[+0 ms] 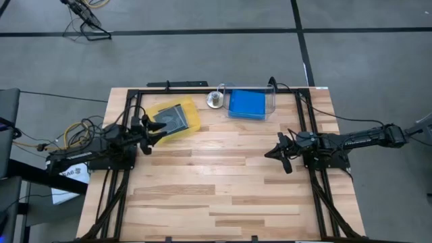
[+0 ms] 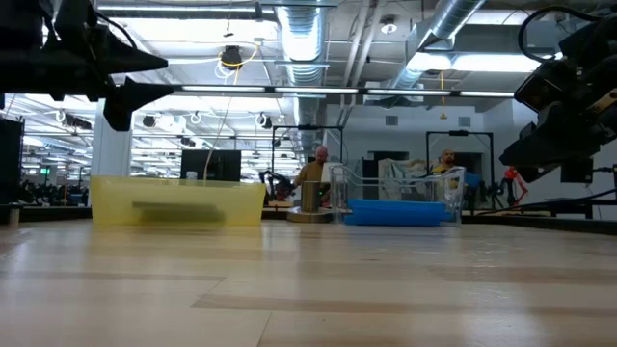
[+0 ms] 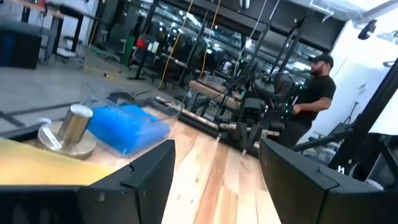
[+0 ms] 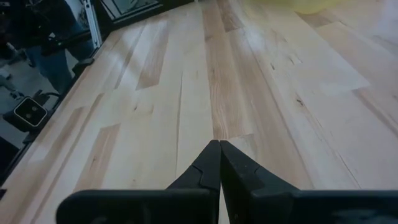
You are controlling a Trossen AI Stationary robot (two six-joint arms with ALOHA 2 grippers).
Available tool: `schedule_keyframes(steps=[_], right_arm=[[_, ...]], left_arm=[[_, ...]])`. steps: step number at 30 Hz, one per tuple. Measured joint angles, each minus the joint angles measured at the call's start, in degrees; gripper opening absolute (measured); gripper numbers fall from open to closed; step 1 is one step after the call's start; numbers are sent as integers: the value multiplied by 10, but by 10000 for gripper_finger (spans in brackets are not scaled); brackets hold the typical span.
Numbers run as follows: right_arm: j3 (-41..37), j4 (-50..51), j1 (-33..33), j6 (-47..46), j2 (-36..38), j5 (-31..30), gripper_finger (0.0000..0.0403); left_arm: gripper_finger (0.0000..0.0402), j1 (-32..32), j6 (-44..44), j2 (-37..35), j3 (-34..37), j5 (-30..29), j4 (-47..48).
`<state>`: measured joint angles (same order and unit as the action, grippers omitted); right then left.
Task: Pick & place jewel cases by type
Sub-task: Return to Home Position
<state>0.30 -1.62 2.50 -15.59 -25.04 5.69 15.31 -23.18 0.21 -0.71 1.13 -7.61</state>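
Observation:
Clear-grey jewel cases with a dark silvery insert [image 1: 173, 119] lie flat in the yellow tray [image 1: 193, 119] at the table's far left. Bright blue jewel cases [image 1: 246, 103] lie stacked in the clear plastic tub [image 1: 271, 101] at the far middle; they also show in the left wrist view [image 3: 127, 126] and the low view [image 2: 397, 211]. My left gripper [image 1: 154, 131] hovers open above the near left corner of the yellow tray [image 3: 37, 165], holding nothing. My right gripper [image 1: 270, 154] is shut and empty, above the table at its right side; its fingers [image 4: 219, 163] point across bare wood.
A small metal cylinder on a round base [image 1: 214, 100] stands between tray and tub. A black frame [image 1: 202, 90] rims the table's far edge and sides. People [image 3: 314, 93] stand in the room beyond. Bare wood [image 1: 216, 182] fills the middle and near half.

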Motion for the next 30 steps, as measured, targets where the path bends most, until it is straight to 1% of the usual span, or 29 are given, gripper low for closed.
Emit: schedule_keyframes(steps=[3, 5, 9, 11, 30], right_arm=[[0, 0, 0, -1, 0, 0, 0], [0, 0, 0, -9, 0, 0, 0], [0, 0, 0, -10, 0, 1, 0], [0, 0, 0, -11, 0, 2, 0], [0, -1, 1, -14, 0, 3, 0]], left_arm=[[226, 0, 19, -1, 0, 3, 10], [226, 0, 33, 0, 0, 15, 53], [226, -1, 103, 2, -1, 28, 54], [226, -1, 115, 0, -1, 29, 55], [226, -1, 118, 2, -2, 24, 60]])
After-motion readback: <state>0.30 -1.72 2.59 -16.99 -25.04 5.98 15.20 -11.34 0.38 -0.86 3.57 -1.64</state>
